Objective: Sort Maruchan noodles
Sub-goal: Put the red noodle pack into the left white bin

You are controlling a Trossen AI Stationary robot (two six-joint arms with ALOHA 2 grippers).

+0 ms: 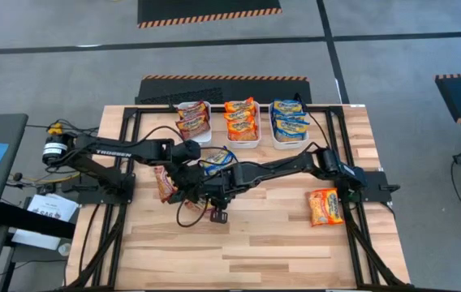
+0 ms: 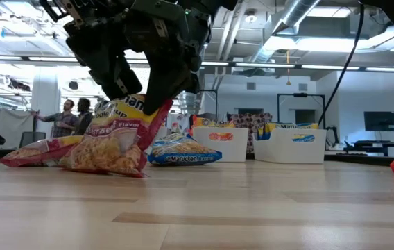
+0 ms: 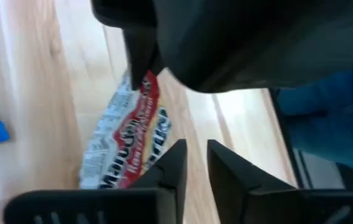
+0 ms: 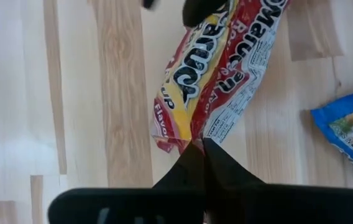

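Note:
A maroon Maruchan noodle packet [image 2: 114, 142] stands tilted on the wooden table, with my right gripper [image 4: 201, 144] shut on its upper end. My left gripper [image 3: 195, 149] is beside the packet's other end, slightly open, with bare wood showing in the gap. A second maroon packet [image 2: 34, 151] lies flat to the left. A blue packet [image 2: 183, 151] lies flat behind them, and an orange one [image 1: 325, 207] lies at the right. Three white bins at the far edge hold maroon [image 1: 192, 122], orange [image 1: 241, 122] and blue [image 1: 289, 122] packets. My right gripper pinches the packet's red crimped end seam [image 4: 186, 138] between its two fingers, slanting down from above. The packet hangs tilted below the fingers, and its lower end [image 2: 107, 168] rests on the table. My left gripper stands at the packet's other end [image 4: 226, 25]; whether a finger touches it I cannot tell.
Both arms cross over the middle of the table [image 1: 255, 243], close together. Black frame rails run along the table's left and right sides. People stand in the room beyond the far left.

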